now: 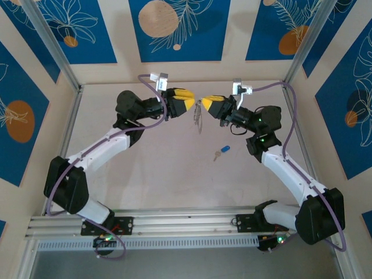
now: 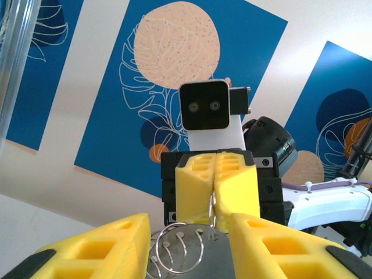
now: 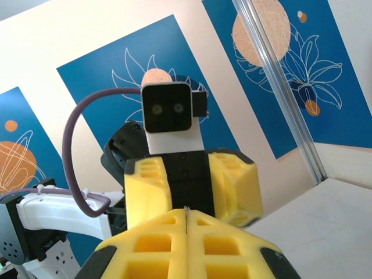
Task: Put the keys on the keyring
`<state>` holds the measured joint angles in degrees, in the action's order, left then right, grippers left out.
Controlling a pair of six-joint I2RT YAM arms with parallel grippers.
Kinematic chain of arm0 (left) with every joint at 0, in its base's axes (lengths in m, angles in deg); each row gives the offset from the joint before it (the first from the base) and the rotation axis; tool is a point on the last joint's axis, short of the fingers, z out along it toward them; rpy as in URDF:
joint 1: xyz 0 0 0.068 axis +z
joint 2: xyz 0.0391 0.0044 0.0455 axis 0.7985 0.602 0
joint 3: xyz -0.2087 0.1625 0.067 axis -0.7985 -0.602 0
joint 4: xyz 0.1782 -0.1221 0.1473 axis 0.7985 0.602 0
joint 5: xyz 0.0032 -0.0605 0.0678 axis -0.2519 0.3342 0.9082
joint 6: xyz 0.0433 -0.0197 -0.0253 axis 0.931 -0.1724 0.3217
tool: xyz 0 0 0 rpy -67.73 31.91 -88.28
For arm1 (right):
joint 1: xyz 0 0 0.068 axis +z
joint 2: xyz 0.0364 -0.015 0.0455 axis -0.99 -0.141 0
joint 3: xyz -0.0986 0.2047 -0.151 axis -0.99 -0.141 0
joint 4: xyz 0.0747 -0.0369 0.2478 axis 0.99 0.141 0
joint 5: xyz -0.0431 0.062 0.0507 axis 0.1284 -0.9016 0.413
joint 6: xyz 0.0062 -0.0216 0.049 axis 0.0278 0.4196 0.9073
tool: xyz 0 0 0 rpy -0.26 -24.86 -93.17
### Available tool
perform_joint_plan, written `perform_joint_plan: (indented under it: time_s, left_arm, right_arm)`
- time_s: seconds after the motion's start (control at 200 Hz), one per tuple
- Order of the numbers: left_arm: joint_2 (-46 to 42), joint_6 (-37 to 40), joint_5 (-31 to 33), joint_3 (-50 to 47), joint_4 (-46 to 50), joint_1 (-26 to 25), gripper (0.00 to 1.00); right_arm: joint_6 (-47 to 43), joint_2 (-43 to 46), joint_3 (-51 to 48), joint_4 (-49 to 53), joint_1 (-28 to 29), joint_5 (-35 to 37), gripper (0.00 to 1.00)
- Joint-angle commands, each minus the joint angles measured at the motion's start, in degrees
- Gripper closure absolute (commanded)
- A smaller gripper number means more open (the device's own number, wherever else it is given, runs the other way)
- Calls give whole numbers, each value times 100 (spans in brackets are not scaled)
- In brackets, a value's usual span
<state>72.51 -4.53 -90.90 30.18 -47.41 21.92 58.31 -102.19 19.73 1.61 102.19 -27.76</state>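
Observation:
The keyring [image 1: 199, 119] hangs in mid-air above the table's far middle, between the two arms. My right gripper [image 1: 205, 106] is shut on its top wire ring; in the right wrist view only a thin metal edge shows at the seam of the right gripper [image 3: 186, 210]. In the left wrist view the keyring [image 2: 195, 256] shows as a grey plate with wire coils. My left gripper [image 2: 189, 225] is open, one yellow finger on each side of the plate; the left gripper [image 1: 190, 104] faces the right one nose to nose. The blue-headed key [image 1: 222, 152] lies on the table below, right of centre.
An aluminium frame rail [image 1: 174, 222] runs along the near edge, with upright posts [image 1: 55, 43] at the far corners. Blue patterned panels line the walls behind. The pale tabletop [image 1: 157, 168] is bare around the key.

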Motion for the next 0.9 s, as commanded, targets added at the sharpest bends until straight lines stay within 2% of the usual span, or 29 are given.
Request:
perform_joint_plan:
  time_s: [0.0,0.34,0.485,0.69,0.845,0.895]
  left_arm:
    - [50,-248,-272,186,-462,-80,60]
    - [131,-221,-423,330,-397,-198,64]
    - [174,-190,-498,390,-368,-257,73]
    - [221,-113,-589,472,-306,-321,100]
    - [199,61,-549,481,-163,-324,100]
    - [148,259,-529,483,33,-327,100]
  right_arm:
    - [2,16,217,-299,44,160,100]
    - [17,-81,265,-316,85,146,100]
    - [10,-72,256,-316,87,150,100]
    - [-15,-72,243,-284,88,171,100]
    - [-68,-53,278,-31,67,193,100]
    - [-138,10,283,216,-4,222,86]
